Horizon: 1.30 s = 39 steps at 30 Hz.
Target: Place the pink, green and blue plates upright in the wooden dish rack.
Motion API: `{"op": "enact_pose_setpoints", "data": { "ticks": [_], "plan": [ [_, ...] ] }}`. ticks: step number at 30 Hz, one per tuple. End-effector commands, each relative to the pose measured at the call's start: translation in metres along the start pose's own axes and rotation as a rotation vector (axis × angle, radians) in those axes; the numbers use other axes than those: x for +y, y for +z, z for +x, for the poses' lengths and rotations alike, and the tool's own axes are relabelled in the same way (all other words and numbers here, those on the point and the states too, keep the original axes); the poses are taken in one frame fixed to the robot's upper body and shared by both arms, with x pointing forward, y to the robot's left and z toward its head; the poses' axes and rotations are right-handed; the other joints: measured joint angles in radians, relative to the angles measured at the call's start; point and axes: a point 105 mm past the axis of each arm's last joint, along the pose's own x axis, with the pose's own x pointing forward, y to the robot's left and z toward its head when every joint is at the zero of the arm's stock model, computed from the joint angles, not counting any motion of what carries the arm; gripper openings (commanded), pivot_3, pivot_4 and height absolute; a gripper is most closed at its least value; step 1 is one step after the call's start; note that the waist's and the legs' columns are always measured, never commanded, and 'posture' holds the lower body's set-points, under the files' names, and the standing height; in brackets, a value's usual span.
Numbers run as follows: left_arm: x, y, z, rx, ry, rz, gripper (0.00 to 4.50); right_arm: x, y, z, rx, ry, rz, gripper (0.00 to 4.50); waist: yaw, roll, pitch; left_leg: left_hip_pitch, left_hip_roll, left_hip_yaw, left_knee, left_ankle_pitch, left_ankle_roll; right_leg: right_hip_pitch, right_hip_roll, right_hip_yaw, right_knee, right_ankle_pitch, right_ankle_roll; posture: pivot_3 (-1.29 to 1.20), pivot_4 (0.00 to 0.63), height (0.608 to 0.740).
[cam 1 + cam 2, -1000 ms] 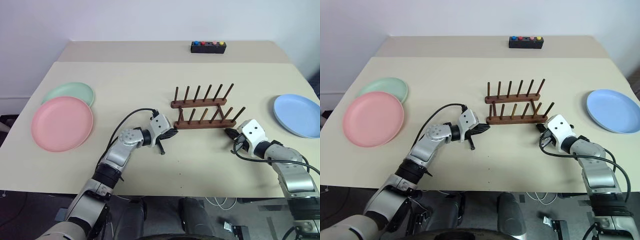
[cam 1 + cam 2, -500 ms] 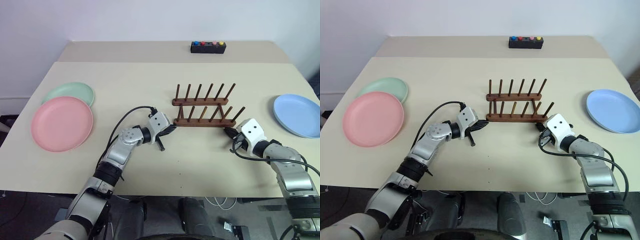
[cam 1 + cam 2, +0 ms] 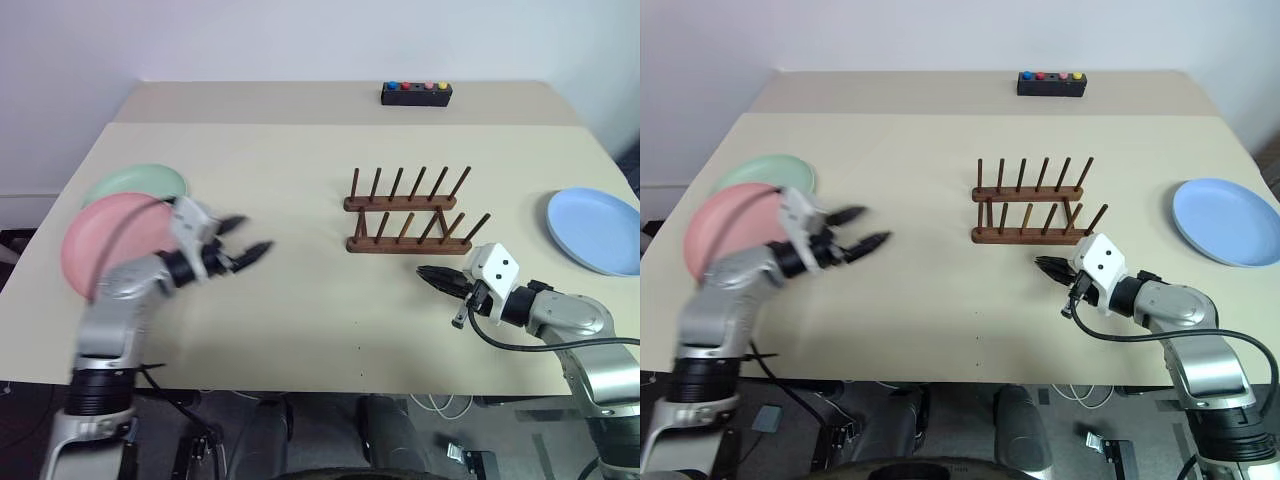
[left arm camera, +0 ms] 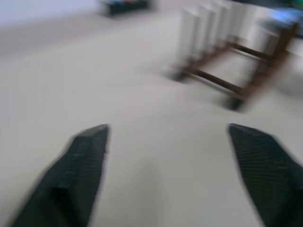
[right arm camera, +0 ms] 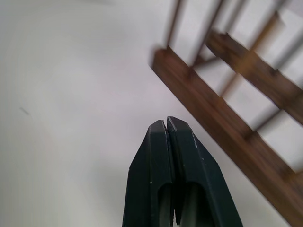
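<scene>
The wooden dish rack (image 3: 408, 243) stands empty at mid-table, its pegs upright. Far left lies the pink plate (image 3: 92, 245), flat, overlapping the green plate (image 3: 135, 183) behind it. At the right edge the blue plate (image 3: 595, 230) lies flat. My left gripper (image 3: 250, 235) hovers open just right of the pink plate, pointing toward the rack, nothing between its fingers (image 4: 80, 161). In front of the rack's right end my right gripper (image 3: 425, 272) is shut and empty, its tip near the rack's rail (image 5: 208, 111) but apart from it.
A small black box with coloured buttons (image 3: 416, 94) sits at the back of the table. My left arm crosses over the near part of the pink plate. Bare tabletop stretches between the plates and the rack.
My left gripper swung left from the rack's left end to beside the pink plate and opened. The right gripper drew back from the rack's right end, still shut. The rack now sits straighter.
</scene>
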Motion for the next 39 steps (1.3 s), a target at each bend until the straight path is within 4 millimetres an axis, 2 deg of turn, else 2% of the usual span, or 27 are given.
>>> {"op": "enact_pose_setpoints", "data": {
  "ticks": [1, 2, 4, 6, 9, 13, 16, 21, 25, 32, 33, 34, 36, 39],
  "plan": [
    [0.050, 0.018, -0.038, -0.050, 0.324, 0.042, 4.47, -0.001, 0.039, 0.009, -0.098, 0.069, -0.095, 0.00, -0.005, -0.001, 0.001, 0.000, 0.000, 0.000, 0.000, 0.000, 0.000, 0.000, 0.000, 0.000, 0.000, 0.000, 0.000, 0.00, 0.150, 0.734],
    [0.066, 0.019, -0.052, -0.051, 0.439, 0.046, 4.47, -0.003, 0.049, 0.012, -0.127, 0.084, -0.108, 0.00, -0.008, -0.002, 0.002, 0.000, 0.000, 0.000, 0.001, 0.000, 0.000, -0.001, 0.000, 0.000, 0.000, 0.000, 0.000, 0.00, 0.150, 0.734],
    [0.078, 0.019, -0.063, -0.048, 0.529, 0.043, 4.47, -0.004, 0.057, 0.013, -0.150, 0.096, -0.112, 0.00, -0.009, -0.004, 0.003, 0.000, 0.001, 0.000, 0.000, 0.000, 0.000, -0.002, 0.001, 0.000, 0.001, 0.001, 0.000, 0.00, 0.150, 0.734],
    [0.103, 0.013, -0.087, 0.006, 0.727, 0.061, 4.47, -0.005, 0.077, 0.015, -0.220, 0.157, -0.065, 0.00, -0.007, -0.004, 0.003, 0.000, 0.002, 0.000, -0.001, 0.000, 0.000, -0.002, 0.001, -0.001, 0.001, 0.001, 0.000, 0.00, 0.150, 0.734],
    [0.117, 0.007, -0.112, 0.022, 0.869, 0.013, 4.50, -0.005, 0.102, 0.017, -0.289, 0.218, -0.062, 0.82, -0.007, -0.005, 0.003, -0.001, 0.001, 0.000, -0.001, 0.000, 0.000, -0.003, 0.001, -0.001, 0.001, 0.002, 0.003, 0.00, 0.150, 0.734],
    [0.116, 0.000, -0.128, 0.037, 0.940, -0.024, 4.50, 0.002, 0.115, 0.024, -0.312, 0.269, -0.096, 2.88, -0.003, -0.006, 0.003, -0.001, 0.001, 0.000, -0.001, 0.000, 0.000, -0.003, 0.001, -0.001, 0.000, 0.002, 0.002, 0.00, 0.150, 0.734],
    [0.122, -0.016, -0.144, 0.082, 1.032, -0.112, 4.50, 0.003, 0.116, 0.031, -0.319, 0.238, -0.139, 4.38, -0.004, -0.007, 0.002, -0.001, 0.001, 0.000, -0.001, 0.000, 0.000, -0.003, 0.001, -0.001, 0.001, 0.001, 0.000, 0.00, 0.150, 0.734],
    [0.124, -0.035, -0.151, 0.124, 1.064, -0.220, 4.50, 0.006, 0.112, 0.033, -0.308, 0.246, -0.136, 4.45, -0.005, -0.007, 0.002, -0.002, 0.001, 0.000, -0.001, 0.000, 0.000, -0.004, 0.001, -0.001, 0.001, 0.001, 0.000, 0.00, 0.150, 0.734],
    [0.122, -0.060, -0.154, 0.176, 1.082, -0.370, 4.50, 0.007, 0.109, 0.031, -0.305, 0.232, -0.144, 4.45, -0.006, -0.007, 0.002, -0.001, 0.001, 0.000, -0.001, 0.000, 0.000, -0.004, 0.001, -0.001, 0.001, 0.001, 0.000, 0.00, 0.150, 0.734],
    [0.117, -0.083, -0.152, 0.194, 1.071, -0.508, 4.50, 0.007, 0.104, 0.030, -0.294, 0.205, -0.144, 4.45, -0.007, -0.008, 0.002, -0.002, 0.001, 0.000, -0.001, 0.000, 0.000, -0.004, 0.001, -0.001, 0.001, 0.001, 0.000, 0.00, 0.150, 0.734],
    [0.117, -0.084, -0.152, 0.189, 1.074, -0.509, 3.95, 0.007, 0.103, 0.029, -0.293, 0.202, -0.144, 4.50, -0.006, -0.008, 0.002, -0.002, 0.001, 0.000, -0.001, 0.000, 0.000, -0.004, 0.001, -0.001, 0.001, 0.001, 0.000, 0.00, 0.150, 0.734],
    [0.118, -0.083, -0.152, 0.185, 1.077, -0.507, 3.66, 0.007, 0.103, 0.029, -0.291, 0.201, -0.144, 4.50, -0.006, -0.008, 0.002, -0.002, 0.001, 0.000, -0.001, 0.000, 0.000, -0.004, 0.001, -0.001, 0.001, 0.001, 0.000, 0.00, 0.150, 0.734],
    [0.118, -0.080, -0.149, 0.164, 1.067, -0.504, 2.74, 0.007, 0.102, 0.029, -0.290, 0.198, -0.144, 4.50, -0.006, -0.008, 0.002, -0.002, 0.001, 0.000, -0.001, 0.000, 0.000, -0.004, 0.001, -0.001, 0.001, 0.001, 0.000, 0.00, 0.150, 0.734],
    [0.118, -0.077, -0.147, 0.139, 1.056, -0.502, 1.18, 0.006, 0.102, 0.030, -0.289, 0.196, -0.144, 4.50, -0.005, -0.008, 0.002, -0.002, 0.001, 0.000, -0.001, 0.000, 0.000, -0.004, 0.001, -0.001, 0.001, 0.001, 0.000, 0.00, 0.150, 0.734]
  ]
}}
